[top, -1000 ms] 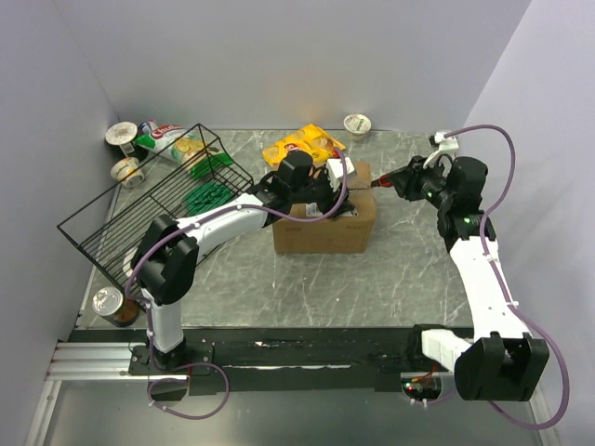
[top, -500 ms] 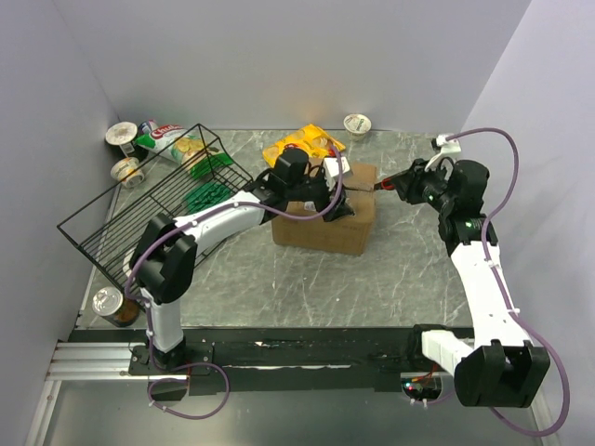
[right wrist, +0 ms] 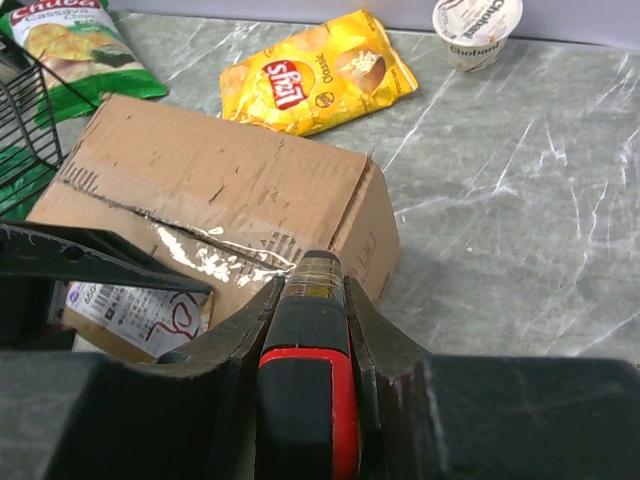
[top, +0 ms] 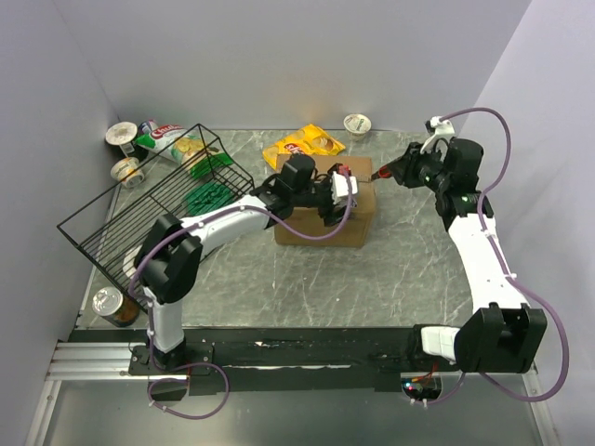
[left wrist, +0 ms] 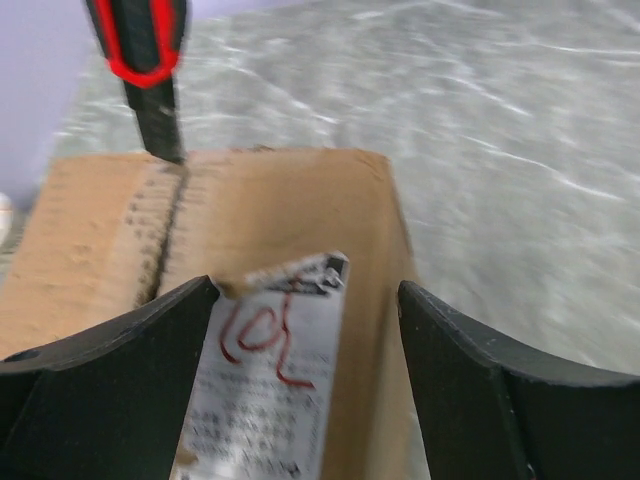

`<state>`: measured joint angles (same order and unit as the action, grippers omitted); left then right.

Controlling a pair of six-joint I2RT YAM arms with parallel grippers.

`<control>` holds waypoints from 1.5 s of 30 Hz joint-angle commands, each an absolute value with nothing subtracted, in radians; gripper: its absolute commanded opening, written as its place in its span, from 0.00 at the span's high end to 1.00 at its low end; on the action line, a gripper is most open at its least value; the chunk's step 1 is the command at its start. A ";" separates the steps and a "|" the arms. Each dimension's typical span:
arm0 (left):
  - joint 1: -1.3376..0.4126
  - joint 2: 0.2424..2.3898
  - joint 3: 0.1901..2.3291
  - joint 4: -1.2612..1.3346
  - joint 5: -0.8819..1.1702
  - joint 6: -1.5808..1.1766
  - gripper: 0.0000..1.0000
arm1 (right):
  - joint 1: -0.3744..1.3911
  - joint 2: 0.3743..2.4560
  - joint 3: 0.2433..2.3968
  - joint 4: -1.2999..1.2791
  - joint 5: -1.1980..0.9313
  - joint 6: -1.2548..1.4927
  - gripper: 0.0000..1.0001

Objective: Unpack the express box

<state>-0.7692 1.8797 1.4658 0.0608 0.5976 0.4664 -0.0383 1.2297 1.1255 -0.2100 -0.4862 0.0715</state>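
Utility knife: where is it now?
The knife is right of centre in the top view, clamped in the right gripper, tip at the taped seam at the right end of the express box.

One express box [top: 325, 226], basket [top: 149, 212] and cutter [right wrist: 305, 330]; three cups [top: 356, 123] [top: 121, 136] [top: 127, 171].

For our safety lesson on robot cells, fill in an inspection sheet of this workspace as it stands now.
Surface: grey marbled table.
Job's things: express box, flaps shut; utility knife blade at its tape seam.
Clutter: wire basket, yellow chips bag, green chips bag, yogurt cup, can.
Grippers: left gripper open over the box's label; right gripper shut on the knife.
Cables: purple cables loop from both arms.
Surroundings: plain walls on three sides.
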 commanded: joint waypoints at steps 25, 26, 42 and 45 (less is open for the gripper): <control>-0.798 2.046 1.440 0.302 0.175 0.115 0.37 | 0.067 1.147 1.101 -0.331 -0.180 0.207 1.00; -0.793 2.046 1.440 0.298 0.172 0.114 0.38 | 0.069 1.144 1.095 -0.336 -0.175 0.209 1.00; -0.770 2.060 1.434 0.288 0.169 0.080 0.42 | 0.066 1.060 1.051 -0.400 -0.232 0.098 1.00; -0.769 2.060 1.434 0.285 0.169 0.075 0.43 | 0.066 1.037 1.054 -0.437 -0.239 0.083 1.00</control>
<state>-0.8261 1.9915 1.4445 0.4107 0.3260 0.1329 0.0532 1.1137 1.0706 -0.2451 -0.1711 0.1165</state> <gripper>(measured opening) 0.644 0.321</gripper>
